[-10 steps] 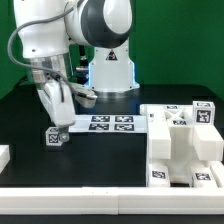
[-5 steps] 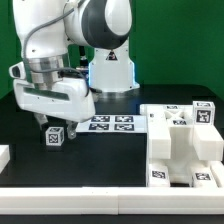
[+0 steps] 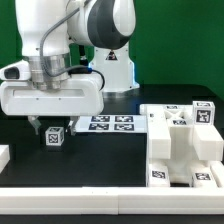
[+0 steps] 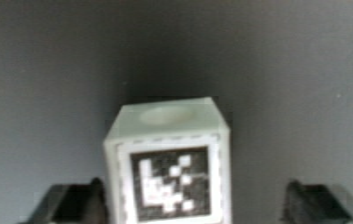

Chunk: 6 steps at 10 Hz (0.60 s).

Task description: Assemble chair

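Observation:
A small white chair piece (image 3: pixel 54 137) with a black-and-white tag stands on the black table at the exterior view's left. It takes up the lower middle of the wrist view (image 4: pixel 169 158), with a round hole in its side. My gripper (image 3: pixel 52 126) hangs just above it and is open. In the wrist view the gripper (image 4: pixel 194 205) has the piece between its dark fingers (image 4: pixel 75 200), close to one finger and well apart from the other. The larger stepped white chair assembly (image 3: pixel 182 140), with several tags, stands at the exterior view's right.
The marker board (image 3: pixel 112 123) lies flat behind the small piece, between it and the assembly. Another white piece (image 3: pixel 4 156) shows at the left edge. The robot's base (image 3: pixel 110 70) stands at the back. The table's front edge runs along the bottom.
The hand has turned about its vertical axis, so its broad side now faces the exterior camera. It has stayed over the small piece. The piece has not moved.

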{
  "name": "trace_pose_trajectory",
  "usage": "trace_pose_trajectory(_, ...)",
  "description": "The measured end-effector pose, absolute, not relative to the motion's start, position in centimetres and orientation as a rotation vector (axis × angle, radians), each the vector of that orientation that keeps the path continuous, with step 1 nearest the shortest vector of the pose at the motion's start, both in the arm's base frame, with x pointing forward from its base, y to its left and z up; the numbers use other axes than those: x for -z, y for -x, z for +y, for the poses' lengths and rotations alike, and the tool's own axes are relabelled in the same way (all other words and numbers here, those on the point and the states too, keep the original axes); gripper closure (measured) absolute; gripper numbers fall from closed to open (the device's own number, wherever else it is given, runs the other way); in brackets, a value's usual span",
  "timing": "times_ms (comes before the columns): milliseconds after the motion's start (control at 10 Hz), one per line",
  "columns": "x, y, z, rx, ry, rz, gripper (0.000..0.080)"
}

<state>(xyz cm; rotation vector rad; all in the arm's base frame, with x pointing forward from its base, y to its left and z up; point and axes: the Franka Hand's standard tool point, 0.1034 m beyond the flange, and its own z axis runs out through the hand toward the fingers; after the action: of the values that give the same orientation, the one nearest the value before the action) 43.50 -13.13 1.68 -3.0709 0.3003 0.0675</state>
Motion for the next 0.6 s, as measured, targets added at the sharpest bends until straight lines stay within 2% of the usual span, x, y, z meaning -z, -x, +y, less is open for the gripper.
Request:
trace_pose_trajectory(100, -1.59, -43.29, -12.45, -0.176, 3.031, 0.307, 0.0523)
trace_pose_trajectory(300, -1.68, -43.38, -11.99, -0.392, 2.968, 0.296, 0.0518)
trace_pose_trajectory(600, -1.65, -43.98, -12.49, -0.34, 2.994, 0.299, 0.0518)
